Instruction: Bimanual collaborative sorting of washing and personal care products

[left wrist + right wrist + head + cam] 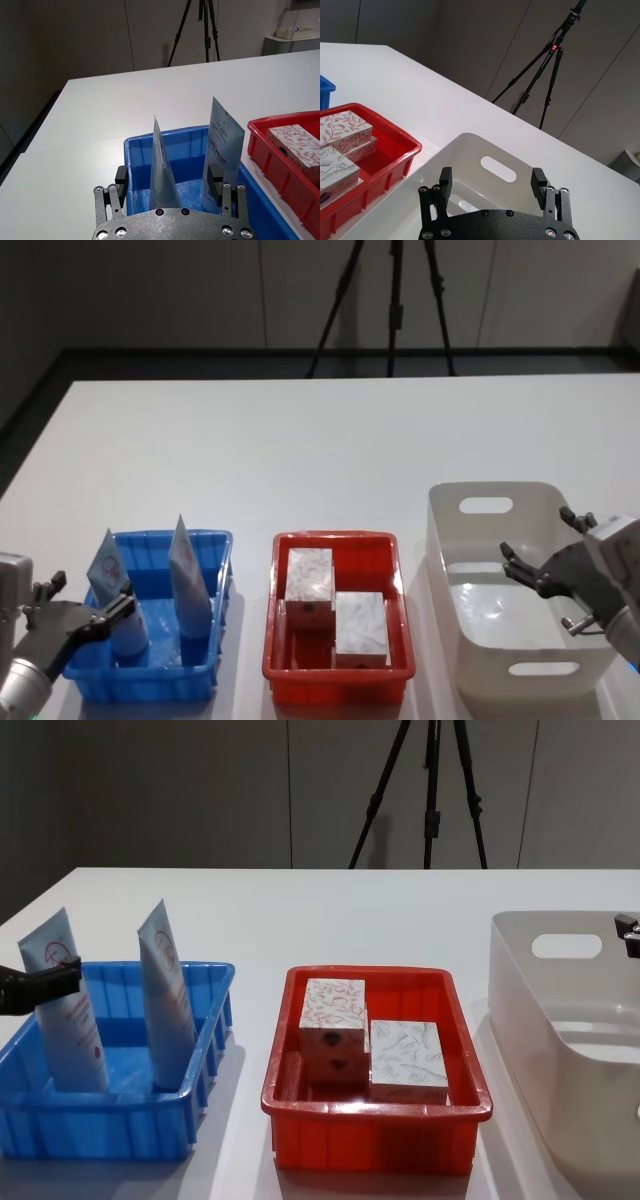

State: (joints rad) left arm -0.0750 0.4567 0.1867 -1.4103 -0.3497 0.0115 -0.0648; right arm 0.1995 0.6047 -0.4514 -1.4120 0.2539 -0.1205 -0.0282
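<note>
Two pale-blue tubes stand upright in the blue bin (160,537): the left tube (108,565) (161,165) (65,1030) and the right tube (188,585) (223,140) (168,990). My left gripper (92,595) (168,176) is open at the bin's left front, its fingers either side of the left tube without closing on it. Several white leaf-patterned boxes (309,578) (360,625) (333,1015) (408,1058) lie in the red bin (335,537). My right gripper (540,538) (491,179) hovers open and empty over the white bin (490,488).
The three bins stand in a row along the white table's front edge, blue, red, then white (560,920). The table (320,440) stretches bare behind them. A black tripod (395,300) stands on the floor beyond the far edge.
</note>
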